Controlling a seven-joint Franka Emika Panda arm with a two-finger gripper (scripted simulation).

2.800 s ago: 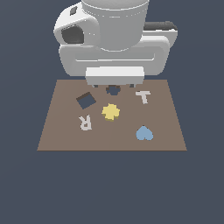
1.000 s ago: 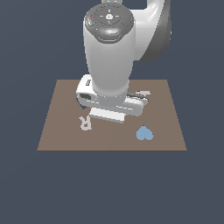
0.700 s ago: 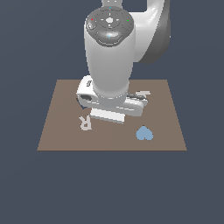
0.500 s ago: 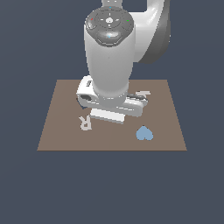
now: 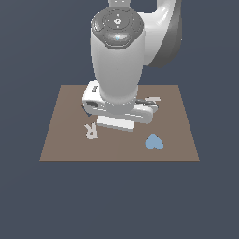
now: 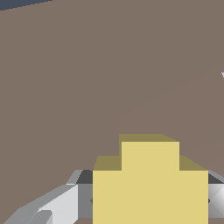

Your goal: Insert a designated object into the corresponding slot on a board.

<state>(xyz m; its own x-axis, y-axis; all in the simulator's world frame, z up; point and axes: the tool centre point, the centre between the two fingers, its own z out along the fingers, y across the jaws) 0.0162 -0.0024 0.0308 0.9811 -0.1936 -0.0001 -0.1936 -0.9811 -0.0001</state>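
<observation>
The yellow lobed piece (image 6: 149, 175) fills the near part of the wrist view and lies flat on the brown board (image 6: 65, 87). My gripper (image 6: 148, 197) is low over it, with one finger (image 6: 57, 205) on each side and the dark pads against its two flanks. In the exterior view the arm's hand (image 5: 116, 112) sits over the middle of the board (image 5: 60, 140) and hides the yellow piece, the fingers, the flower-shaped slot and most of the tilted square hole.
A pale letter R (image 5: 91, 131) lies on the board at the exterior view's left of the hand. A light-blue heart (image 5: 153, 143) lies toward the front right. A pale piece (image 5: 153, 99) pokes out behind the hand on the right.
Since 2.8 s ago the arm has come down over the board's middle, covering the yellow piece and most of the cutouts. Over the last second nothing has visibly moved.
</observation>
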